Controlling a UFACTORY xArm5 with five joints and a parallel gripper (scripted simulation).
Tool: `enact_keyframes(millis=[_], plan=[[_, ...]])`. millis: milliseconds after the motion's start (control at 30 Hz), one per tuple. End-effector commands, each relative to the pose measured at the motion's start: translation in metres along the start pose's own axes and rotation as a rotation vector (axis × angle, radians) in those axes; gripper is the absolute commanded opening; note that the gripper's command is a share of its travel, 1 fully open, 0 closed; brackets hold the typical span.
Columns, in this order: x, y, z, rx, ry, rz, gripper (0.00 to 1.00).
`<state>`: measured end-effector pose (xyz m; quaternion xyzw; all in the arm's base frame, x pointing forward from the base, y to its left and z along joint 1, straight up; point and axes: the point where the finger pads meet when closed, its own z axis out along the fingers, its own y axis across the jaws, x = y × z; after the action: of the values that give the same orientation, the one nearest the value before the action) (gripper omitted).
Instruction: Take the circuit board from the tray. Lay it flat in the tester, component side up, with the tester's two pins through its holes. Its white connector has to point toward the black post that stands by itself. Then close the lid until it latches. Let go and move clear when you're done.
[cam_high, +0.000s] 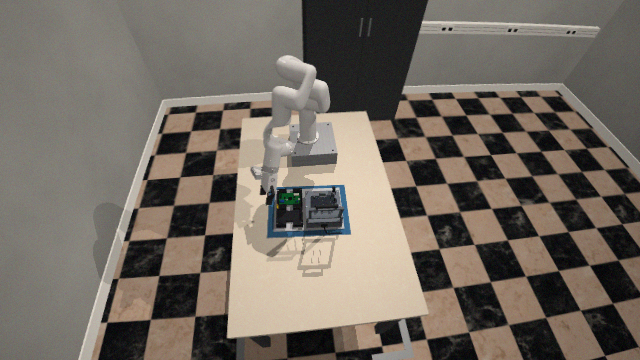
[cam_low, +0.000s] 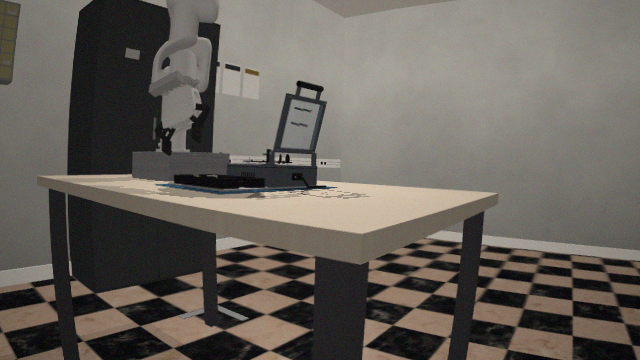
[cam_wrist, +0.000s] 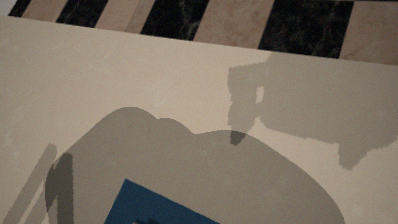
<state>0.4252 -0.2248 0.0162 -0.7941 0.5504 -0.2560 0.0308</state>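
The green circuit board (cam_high: 288, 198) lies in the black tray (cam_high: 289, 216) (cam_low: 218, 180) on the blue mat (cam_high: 311, 232) (cam_low: 200, 195) (cam_wrist: 150, 205). The grey tester (cam_high: 324, 206) (cam_low: 272, 175) stands right of the tray, and its lid (cam_low: 300, 122) is raised upright. My gripper (cam_high: 267, 194) (cam_low: 181, 135) is open and empty. It hangs above the table just beyond the tray's far left corner. The wrist view shows only the table top (cam_wrist: 125, 75), shadows, a corner of the mat and some of the checkered floor.
The arm's grey base block (cam_high: 314, 145) (cam_low: 175, 165) stands on the table behind the mat. A dark cabinet (cam_high: 362, 50) (cam_low: 100, 100) stands behind the table. The table's left edge (cam_high: 237, 200) is close to my gripper.
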Motion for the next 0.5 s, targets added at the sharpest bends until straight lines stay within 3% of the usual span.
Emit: enact_keyframes(millis=[0,200,467], plan=[[0.001,-0.001,-0.001,0.002,0.002,-0.001,1.0],[0.001,-0.004,-0.002,-0.004,-0.008,-0.061,1.0],[0.002,-0.016,-0.012,-0.022,-0.053,-0.311,1.0]])
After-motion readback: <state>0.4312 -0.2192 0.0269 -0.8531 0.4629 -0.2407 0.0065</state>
